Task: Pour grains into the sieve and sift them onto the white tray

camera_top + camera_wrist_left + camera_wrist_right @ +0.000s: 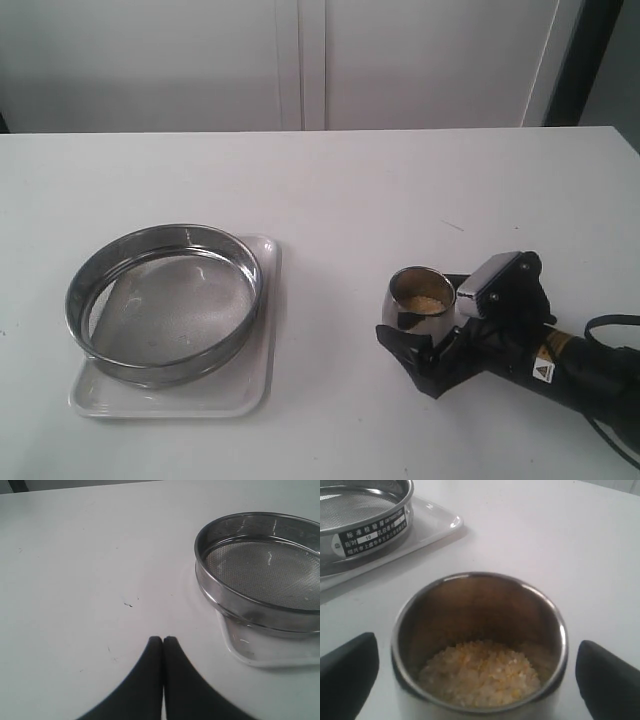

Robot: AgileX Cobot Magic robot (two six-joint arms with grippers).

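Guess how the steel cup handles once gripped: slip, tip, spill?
The steel cup looks polished and round-bellied, so it may slip when squeezed. It seems rigid, unlikely to deform. The grains fill only its bottom, so it is probably steady upright, but they would shift on any tilt.

In the exterior view, we find the sieve covering most of the white tray; only its rim toward the desk's near and right edges shows. The arm behind the right hand is cut off by the picture's edge. In the right wrist view, both fingers and the cup base are cropped. The sieve label's small print is too blurred to read, and the cup wall hides the deeper grains.
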